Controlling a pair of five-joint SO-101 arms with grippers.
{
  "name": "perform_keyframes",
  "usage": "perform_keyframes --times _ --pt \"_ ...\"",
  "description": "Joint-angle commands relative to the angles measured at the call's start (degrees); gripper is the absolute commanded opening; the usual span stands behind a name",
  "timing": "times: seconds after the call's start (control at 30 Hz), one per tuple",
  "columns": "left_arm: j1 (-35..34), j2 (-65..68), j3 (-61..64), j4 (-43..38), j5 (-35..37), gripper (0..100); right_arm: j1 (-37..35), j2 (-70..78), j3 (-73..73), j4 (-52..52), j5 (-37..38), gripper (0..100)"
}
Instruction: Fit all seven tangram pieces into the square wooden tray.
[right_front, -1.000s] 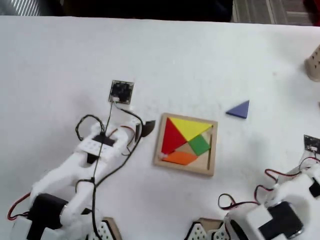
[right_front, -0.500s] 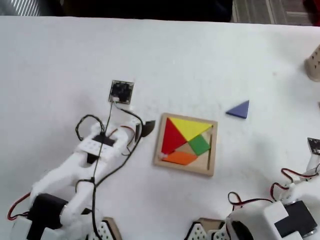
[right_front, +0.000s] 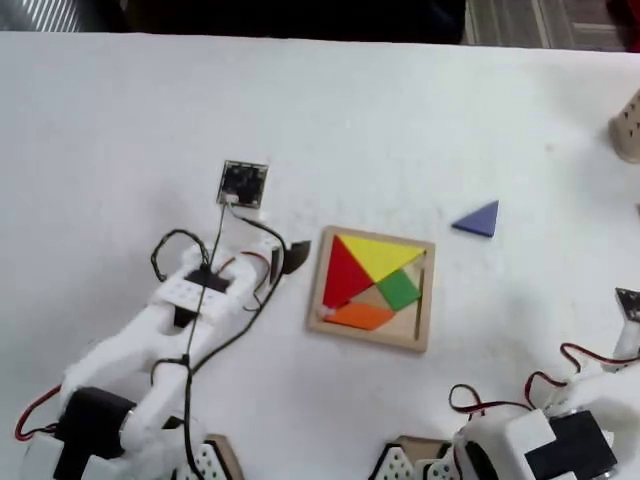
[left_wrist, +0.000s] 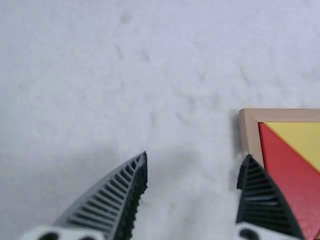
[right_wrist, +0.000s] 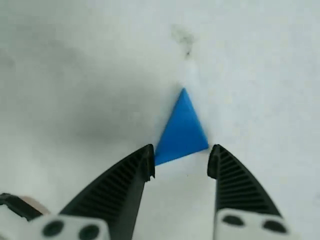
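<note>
Left claw (left_wrist: 195, 172) was spread, tips over bare white surface (left_wrist: 100, 60). Corner of the square wooden tray (left_wrist: 247, 132) sat just beside one finger, a red piece (left_wrist: 290, 165) and a yellow piece (left_wrist: 300, 137) seated inside. Right claw (right_wrist: 182, 159) was spread too; blue triangle (right_wrist: 182, 131) lay flat just beyond its tips, well apart from tray. Tan perforated object (right_front: 628, 125) stood far off, at surface edge.

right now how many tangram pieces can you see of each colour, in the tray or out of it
red piece: 1
yellow piece: 1
green piece: 1
orange piece: 1
blue piece: 2, lying on the table outside the tray
total: 6
</note>
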Motion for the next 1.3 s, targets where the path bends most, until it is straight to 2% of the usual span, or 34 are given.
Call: perform_keyframes --times 0.0,0.17,0.3,0.47,0.73,1.27 --pt "0.04 -0.48 -1.67 0.00 -0.35 29 2.33 -2.33 0.53 -0.40 0.97 18.3" --pt "0.13 -0.48 -1.67 0.00 -0.35 29 2.77 -1.45 2.11 -4.26 0.62 18.3" --pt "0.13 -0.48 -1.58 0.00 -0.35 29 2.33 3.47 0.79 -8.57 -5.19 18.4" --pt "0.04 -0.48 -1.58 0.00 -0.35 29 1.27 9.63 -3.78 -8.66 -9.41 18.4" --pt "0.04 -0.48 -1.58 0.00 -0.35 29 -0.40 6.55 -7.65 -2.33 -9.49 18.4" --pt "0.13 -0.48 -1.58 0.00 -0.35 29 -5.41 3.91 -7.03 -2.24 -10.02 18.4"
